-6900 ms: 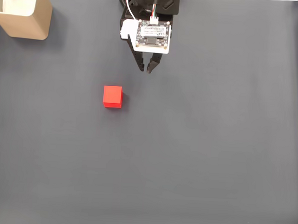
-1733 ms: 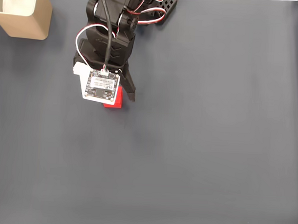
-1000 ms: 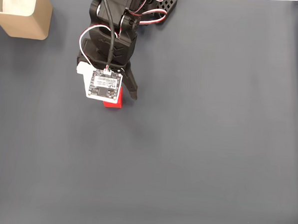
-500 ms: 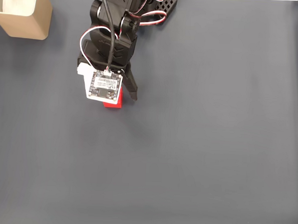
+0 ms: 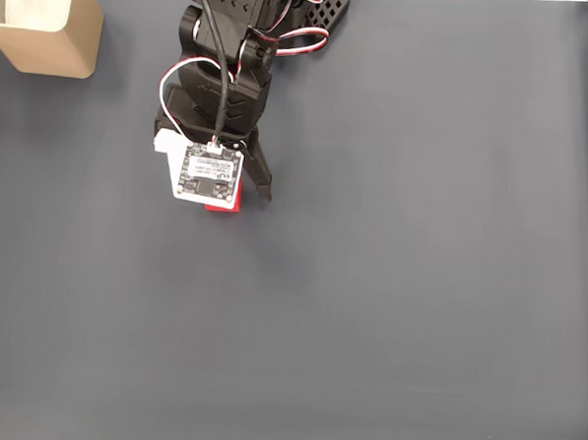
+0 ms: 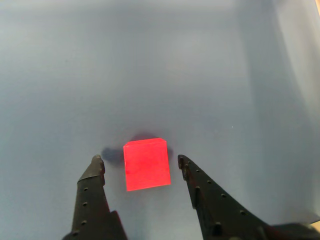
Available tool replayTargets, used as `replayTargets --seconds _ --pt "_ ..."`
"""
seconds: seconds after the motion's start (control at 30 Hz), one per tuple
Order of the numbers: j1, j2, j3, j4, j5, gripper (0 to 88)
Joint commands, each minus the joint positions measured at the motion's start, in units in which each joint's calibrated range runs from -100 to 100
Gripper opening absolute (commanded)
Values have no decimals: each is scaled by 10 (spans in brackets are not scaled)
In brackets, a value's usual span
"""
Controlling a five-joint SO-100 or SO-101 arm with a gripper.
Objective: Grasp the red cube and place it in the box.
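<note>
Colours: red on dark grey, black hardware.
red cube [image 6: 146, 164] plain bright red; table [image 5: 419, 286] flat slate grey; gripper [image 6: 139, 162] black with dotted holes; box [image 5: 59, 36] tan, white inside; cables [image 5: 206, 63] white, red and black.

Black arm [image 5: 228, 74], red-white-black cables, white camera board, black perforated hand [image 6: 139, 164] fingers.

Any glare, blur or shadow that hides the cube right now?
Wrist view: the red cube is sharp and slightly overexposed, with a soft shadow along its far edge; the mat looks washed-out. Fixed view: even light, no glare, but the camera board covers most of the cube.
</note>
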Motion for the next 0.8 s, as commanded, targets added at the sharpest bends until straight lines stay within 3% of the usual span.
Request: replayTargets --seconds 0.0,0.77 --pt "-10 3 -7 -9 -4 347" --pt "-18 15 -5 -18 -10 347"
